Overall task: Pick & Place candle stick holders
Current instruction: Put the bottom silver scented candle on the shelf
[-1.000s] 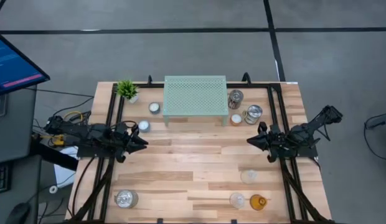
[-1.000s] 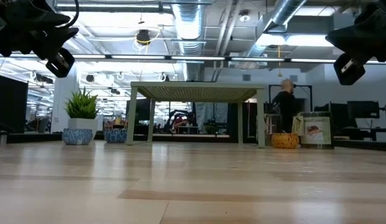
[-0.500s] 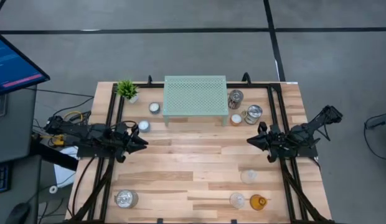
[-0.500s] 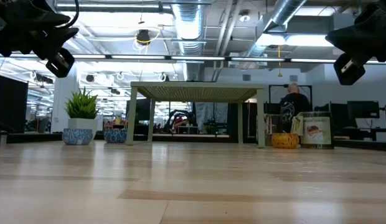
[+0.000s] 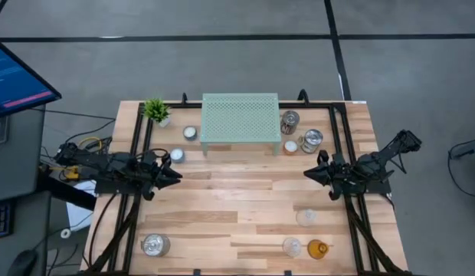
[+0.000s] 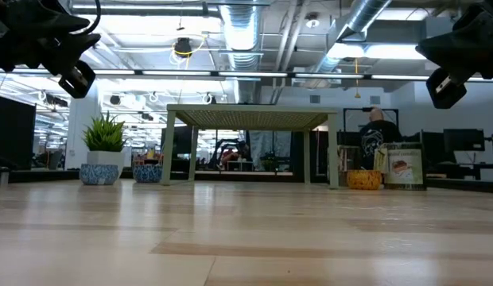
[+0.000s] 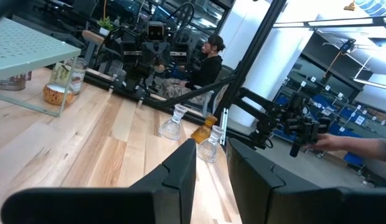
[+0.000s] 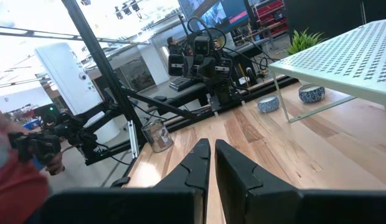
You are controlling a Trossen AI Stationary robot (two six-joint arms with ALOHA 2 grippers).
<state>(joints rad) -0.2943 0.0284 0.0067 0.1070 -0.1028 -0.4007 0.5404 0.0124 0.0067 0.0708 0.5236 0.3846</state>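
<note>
While both arms hover mid-table holding nothing, task looks unstarted; every holder still to place.
Left gripper: jaws narrowly parted. Right gripper: jaws closed.
Count: three silvery jars, two beside mesh stand, one at front left; three glass cups, one amber, front right; two white tealight cups left of stand; one orange tealight cup.

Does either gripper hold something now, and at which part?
No. The left gripper is slightly open and the right gripper is shut; both are empty above the table.
</note>
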